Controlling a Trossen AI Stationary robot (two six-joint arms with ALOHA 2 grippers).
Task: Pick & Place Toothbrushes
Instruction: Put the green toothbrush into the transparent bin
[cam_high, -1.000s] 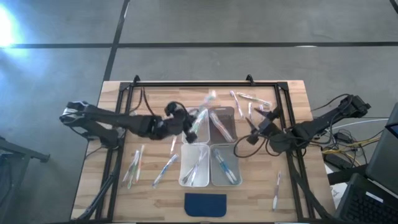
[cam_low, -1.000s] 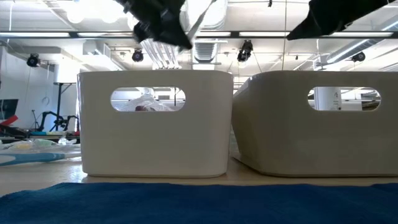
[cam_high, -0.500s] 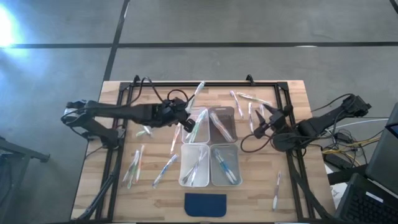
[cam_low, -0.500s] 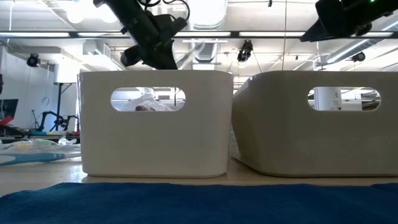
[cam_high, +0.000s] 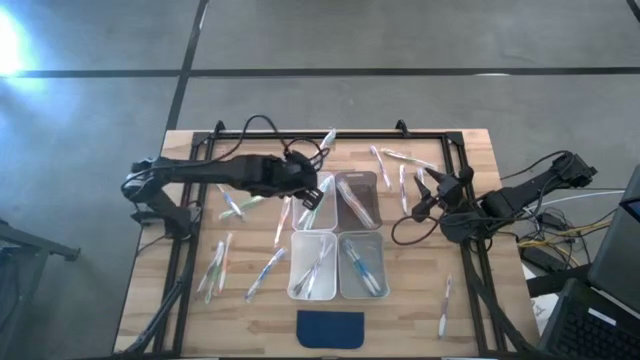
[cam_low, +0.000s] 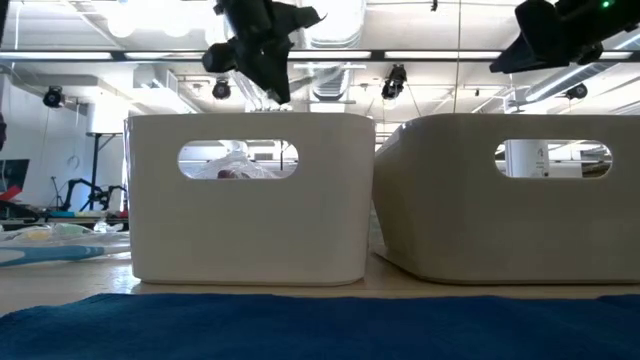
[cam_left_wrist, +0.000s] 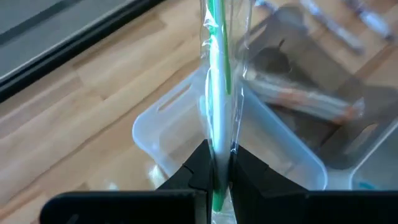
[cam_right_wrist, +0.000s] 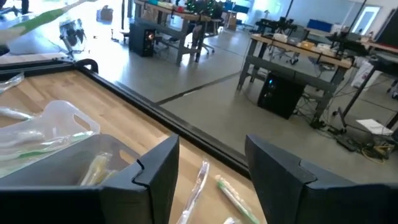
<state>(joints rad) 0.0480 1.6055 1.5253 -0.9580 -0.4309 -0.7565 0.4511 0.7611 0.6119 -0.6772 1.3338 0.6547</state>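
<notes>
My left gripper (cam_high: 306, 180) hangs over the far left clear bin (cam_high: 313, 203), shut on a green toothbrush (cam_left_wrist: 216, 74) in a clear wrapper; its free end (cam_high: 327, 138) points to the far edge. My right gripper (cam_right_wrist: 211, 180) is open with nothing between its fingers, above the table right of the far right bin (cam_high: 358, 198). Loose toothbrushes lie flat on the wood at the left (cam_high: 215, 265), at the far right (cam_high: 392, 158) and near the right front (cam_high: 445, 305). The near bins (cam_high: 312, 265) hold a few more. My left gripper pinches the wrapped green toothbrush between its two fingers (cam_left_wrist: 200, 167), at the toothbrush's lower part (cam_left_wrist: 217, 152). The fingers slant downward from the table's left side. The toothbrush runs on past the fingertips, lifted clear above the bin.
Four clear bins stand in a two-by-two block mid-table; the far right one holds brownish toothbrushes (cam_left_wrist: 298, 99). A dark blue pad (cam_high: 331, 328) lies at the near edge. A black frame rail (cam_high: 330, 134) runs along the far side, with cables near both arms.
My left gripper has turned roughly in place, carrying the toothbrush; its free end has swung from over the far left bin toward the far edge. My right gripper has drawn back a little toward the right edge.
</notes>
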